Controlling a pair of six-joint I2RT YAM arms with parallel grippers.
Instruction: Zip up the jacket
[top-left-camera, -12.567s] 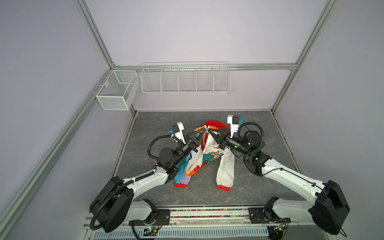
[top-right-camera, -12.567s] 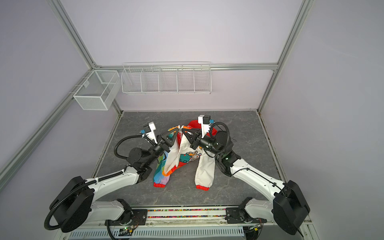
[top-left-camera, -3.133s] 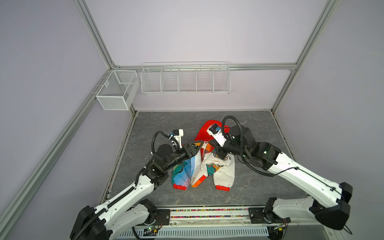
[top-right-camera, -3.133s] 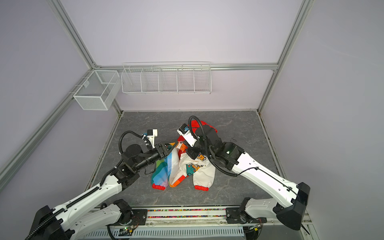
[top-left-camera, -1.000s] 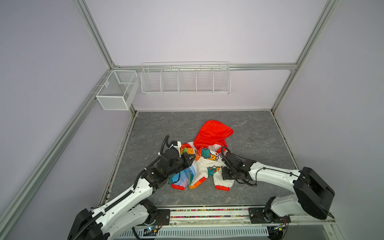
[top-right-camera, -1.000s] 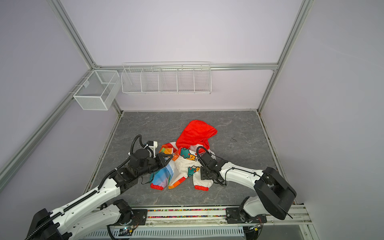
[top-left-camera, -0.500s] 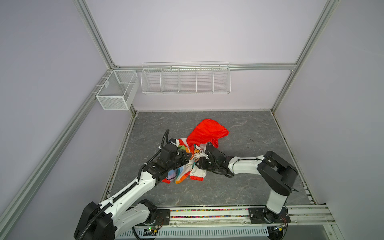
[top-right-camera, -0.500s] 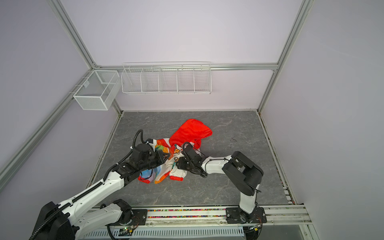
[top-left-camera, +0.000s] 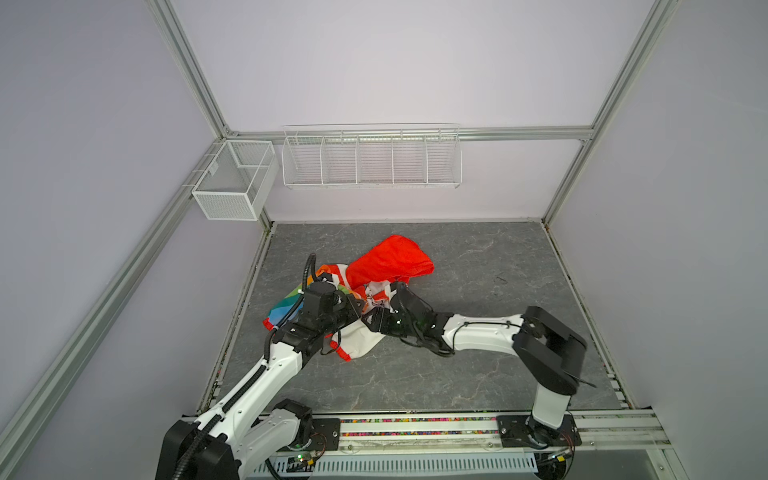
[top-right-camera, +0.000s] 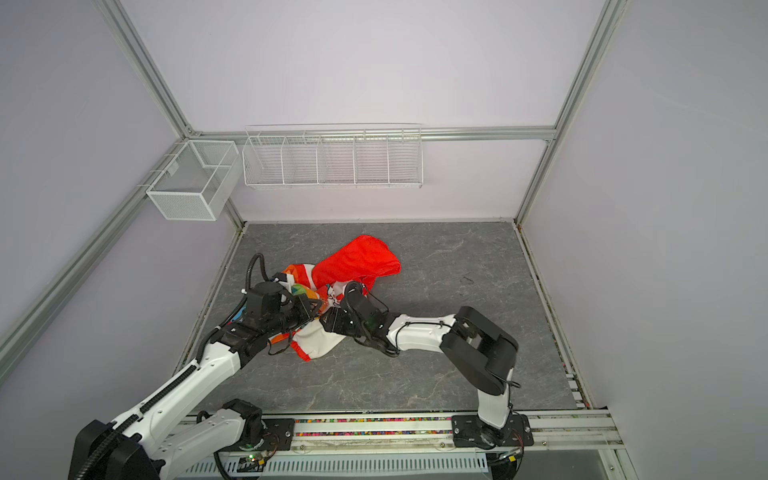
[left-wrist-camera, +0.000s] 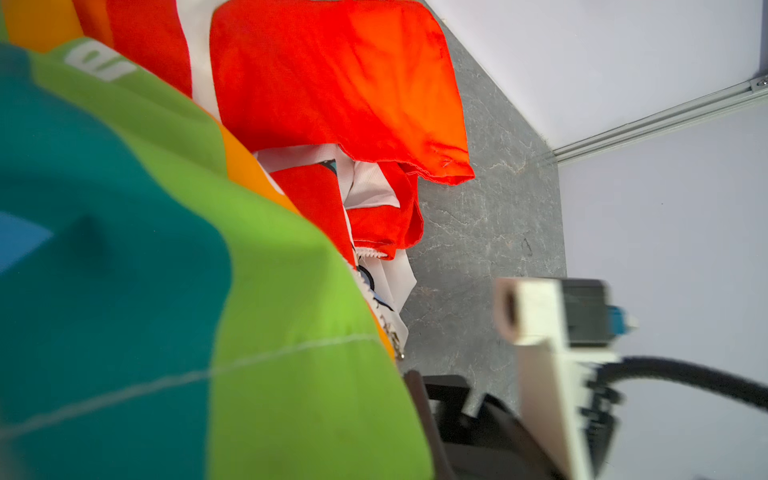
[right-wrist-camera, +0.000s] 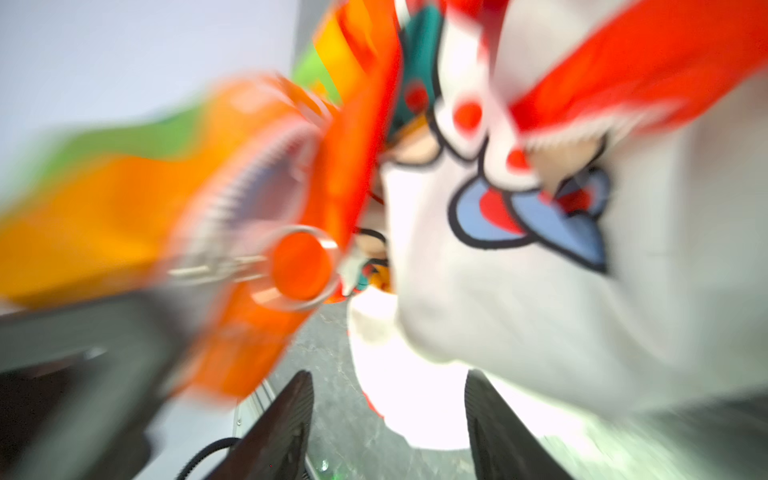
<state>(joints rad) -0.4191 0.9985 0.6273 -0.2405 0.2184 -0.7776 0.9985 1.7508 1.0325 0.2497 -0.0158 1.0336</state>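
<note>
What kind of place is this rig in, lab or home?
Looks like a lab robot cell: plain panels in an aluminium frame, wire baskets hung on the back wall, two arms bolted to a front rail.

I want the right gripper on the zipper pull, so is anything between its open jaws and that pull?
Nothing visible does. In the blurred right wrist view the zipper pull hangs ahead of the right gripper with a clear gap; the jacket's white half bulges close beside it.

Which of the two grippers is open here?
The right gripper: its jaws stand apart with nothing between them, close to the jacket. The left gripper is shut, gripping the jacket's rainbow-striped half.
</note>
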